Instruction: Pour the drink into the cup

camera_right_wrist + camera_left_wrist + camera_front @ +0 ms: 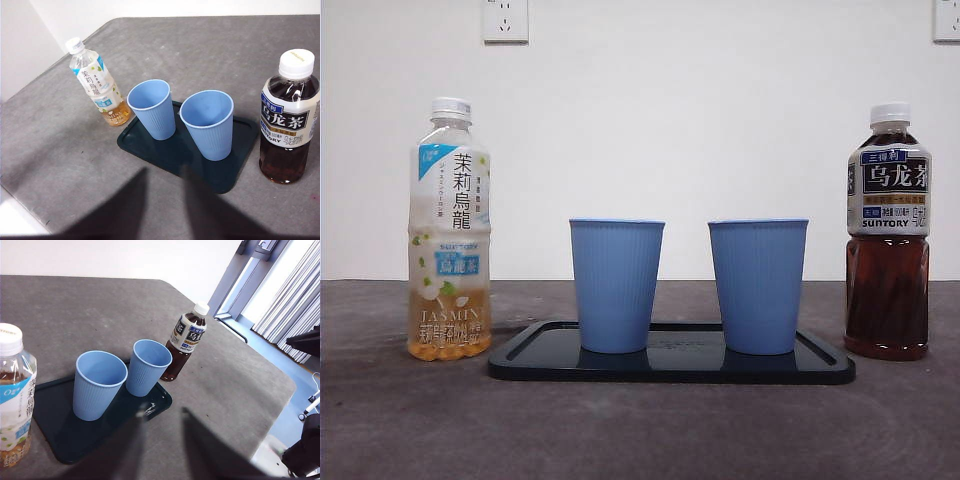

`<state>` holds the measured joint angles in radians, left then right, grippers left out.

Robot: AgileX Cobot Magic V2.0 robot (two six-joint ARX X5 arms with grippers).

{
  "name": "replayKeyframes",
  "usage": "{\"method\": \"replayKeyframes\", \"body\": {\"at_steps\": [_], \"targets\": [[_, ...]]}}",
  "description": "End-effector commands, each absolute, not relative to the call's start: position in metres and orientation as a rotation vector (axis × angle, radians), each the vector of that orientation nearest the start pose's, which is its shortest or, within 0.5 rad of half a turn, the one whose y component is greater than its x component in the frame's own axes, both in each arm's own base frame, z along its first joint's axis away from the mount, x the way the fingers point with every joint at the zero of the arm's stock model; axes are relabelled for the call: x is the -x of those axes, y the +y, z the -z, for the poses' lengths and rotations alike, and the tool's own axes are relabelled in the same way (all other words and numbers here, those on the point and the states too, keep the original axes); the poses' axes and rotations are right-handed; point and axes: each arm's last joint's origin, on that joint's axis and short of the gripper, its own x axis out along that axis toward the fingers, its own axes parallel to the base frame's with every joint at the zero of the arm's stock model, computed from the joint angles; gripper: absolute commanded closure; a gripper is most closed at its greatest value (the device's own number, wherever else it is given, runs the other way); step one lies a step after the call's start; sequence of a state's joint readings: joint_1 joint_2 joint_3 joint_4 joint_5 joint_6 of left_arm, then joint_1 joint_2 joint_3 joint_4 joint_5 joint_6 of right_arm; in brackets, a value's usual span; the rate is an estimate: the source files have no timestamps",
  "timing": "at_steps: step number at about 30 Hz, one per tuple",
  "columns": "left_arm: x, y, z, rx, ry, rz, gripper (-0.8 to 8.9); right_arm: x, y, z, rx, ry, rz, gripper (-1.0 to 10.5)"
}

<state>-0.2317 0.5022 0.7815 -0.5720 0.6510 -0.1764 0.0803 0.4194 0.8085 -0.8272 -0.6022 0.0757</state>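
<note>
Two empty blue ribbed cups stand upright side by side on a dark tray (pixel 820 365): the left cup (pixel 616 285) and the right cup (pixel 757 285). A jasmine tea bottle (pixel 450 235) with a white cap stands left of the tray and holds a little pale liquid. A dark oolong tea bottle (pixel 888 240), capped, stands right of the tray. My left gripper (pixel 164 412) is open, above the table on the near side of the tray (pixel 55 440), holding nothing. My right gripper (pixel 163 172) is open, back from the tray (pixel 235 175), holding nothing. Neither arm shows in the front view.
The table top is dark grey, with a white wall and power sockets (pixel 505 20) behind it. The table's edge (pixel 280 400) and a window area lie beyond the oolong bottle (pixel 186 340) in the left wrist view.
</note>
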Motion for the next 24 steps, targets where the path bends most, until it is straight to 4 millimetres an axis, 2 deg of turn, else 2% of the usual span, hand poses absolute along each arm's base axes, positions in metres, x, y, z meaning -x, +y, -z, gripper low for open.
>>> {"method": "replayKeyframes", "body": {"at_steps": [1,3,5,18,24], "targets": [[-0.087,-0.039,-0.335,0.207,0.342,0.857,4.25,-0.063,0.022,-0.325,-0.195,0.447,-0.657,5.8],[-0.087,-0.039,-0.335,0.207,0.341,0.858,3.25,-0.063,0.022,-0.325,-0.202,0.45,-0.656,5.1],[-0.087,-0.039,-0.335,0.207,0.342,0.857,2.81,-0.063,0.022,-0.325,-0.203,0.45,-0.656,4.6],[-0.088,-0.039,-0.335,0.211,0.345,0.856,2.83,-0.064,0.021,-0.325,-0.203,0.451,-0.615,4.5],[-0.091,-0.04,-0.334,0.201,0.352,0.857,2.83,-0.079,0.02,-0.311,-0.224,0.415,-0.509,4.5]]}}
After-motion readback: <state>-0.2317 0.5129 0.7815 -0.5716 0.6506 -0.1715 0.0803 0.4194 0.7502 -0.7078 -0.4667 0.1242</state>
